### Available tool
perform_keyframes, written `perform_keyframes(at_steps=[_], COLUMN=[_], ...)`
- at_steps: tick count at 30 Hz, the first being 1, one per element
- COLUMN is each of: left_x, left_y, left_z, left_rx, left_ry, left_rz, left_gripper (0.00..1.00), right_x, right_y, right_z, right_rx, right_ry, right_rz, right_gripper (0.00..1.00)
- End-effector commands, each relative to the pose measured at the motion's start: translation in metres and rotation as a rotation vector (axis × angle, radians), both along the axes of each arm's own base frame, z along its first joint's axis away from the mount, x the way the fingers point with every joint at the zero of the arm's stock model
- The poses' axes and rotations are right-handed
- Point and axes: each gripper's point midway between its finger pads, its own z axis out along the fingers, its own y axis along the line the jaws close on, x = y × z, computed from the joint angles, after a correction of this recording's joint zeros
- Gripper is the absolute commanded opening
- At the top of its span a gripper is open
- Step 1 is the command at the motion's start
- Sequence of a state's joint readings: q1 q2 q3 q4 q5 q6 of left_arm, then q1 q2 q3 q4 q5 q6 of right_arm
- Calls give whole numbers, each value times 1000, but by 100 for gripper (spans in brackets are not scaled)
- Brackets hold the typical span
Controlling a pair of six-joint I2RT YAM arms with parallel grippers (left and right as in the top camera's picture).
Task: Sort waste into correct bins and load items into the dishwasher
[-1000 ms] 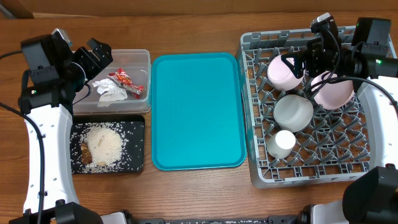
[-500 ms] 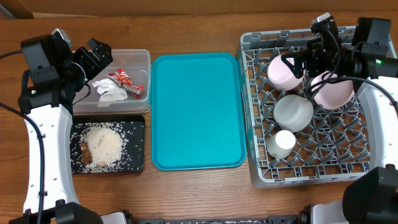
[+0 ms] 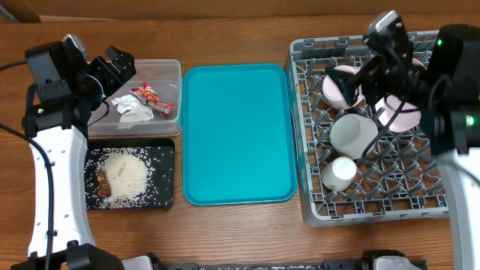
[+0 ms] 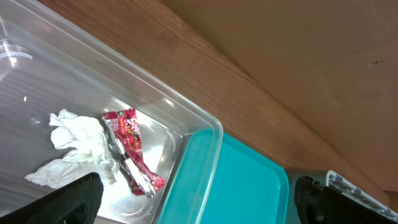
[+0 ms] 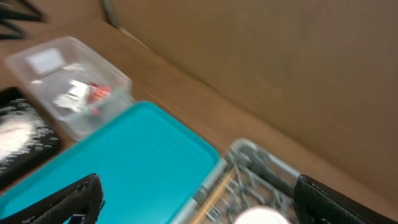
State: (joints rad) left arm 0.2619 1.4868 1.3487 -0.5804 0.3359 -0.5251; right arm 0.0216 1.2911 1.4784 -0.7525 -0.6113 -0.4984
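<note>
The clear tub [image 3: 174, 72] holds the red-and-white wrapper [image 3: 154, 99] and the white napkin [image 3: 129, 109]. The black tray [image 3: 166, 150] holds rice with brown scraps [image 3: 126, 174]. The grey dish rack [image 3: 375, 211] holds the small pale bowl [image 3: 336, 88], the pink-white plate [image 3: 403, 114], the grey-green cup [image 3: 352, 135] and the white cup [image 3: 339, 172]. My left gripper [image 3: 116, 69] is open and empty over the tub's left end; the left wrist view shows the gripper [image 4: 199, 208], the wrapper [image 4: 132, 149] and the napkin [image 4: 74, 143]. My right gripper [image 3: 358, 84] is open and empty above the rack's back, over the bowl.
The teal serving tray [image 3: 238, 135] lies between the bins and the rack. The right wrist view is blurred; it shows my right gripper [image 5: 202, 205], the teal tray [image 5: 124, 155], the rack's corner [image 5: 261, 168] and the tub [image 5: 68, 74] far off.
My right arm has lifted up from the rack and swung, so it looks larger from overhead. The dishes stay in the rack. The left arm has not moved.
</note>
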Motion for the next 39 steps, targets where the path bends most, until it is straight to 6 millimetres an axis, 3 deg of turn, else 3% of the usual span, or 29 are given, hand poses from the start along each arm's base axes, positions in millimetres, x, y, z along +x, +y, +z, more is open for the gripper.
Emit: perform_keyframes(at_steps=[1, 4, 6, 10, 14, 19, 24, 31, 39], left_x=[2, 2, 2, 2, 2, 2, 2, 2, 2], left_y=[1, 1, 1, 1, 1, 1, 1, 1, 1], left_z=[2, 2, 2, 2, 2, 2, 2, 2, 2], left_rx=[0, 0, 0, 1, 1, 1, 0, 1, 0], left_ry=[-4, -4, -4, -4, -4, -4, -4, -4, -4], left_rz=[6, 6, 6, 6, 7, 7, 6, 7, 6], left_gripper=[100, 100, 100, 100, 100, 100, 100, 100, 100], right_x=[-30, -66, -102, -150, -194, -226, -227, -201, -157], right_y=[13, 21, 28, 32, 27, 22, 20, 9, -41], right_z=[38, 67, 86, 101, 100, 88, 45, -3, -59], right_rx=[-21, -12, 14, 45, 151, 217, 244, 404, 623], right_ry=[-115, -208, -269, -344, -327, -385, -532, -614, -536], right_rz=[11, 42, 103, 170, 155, 145, 140, 42, -318], right_gripper=[100, 100, 100, 100, 100, 100, 100, 100, 100])
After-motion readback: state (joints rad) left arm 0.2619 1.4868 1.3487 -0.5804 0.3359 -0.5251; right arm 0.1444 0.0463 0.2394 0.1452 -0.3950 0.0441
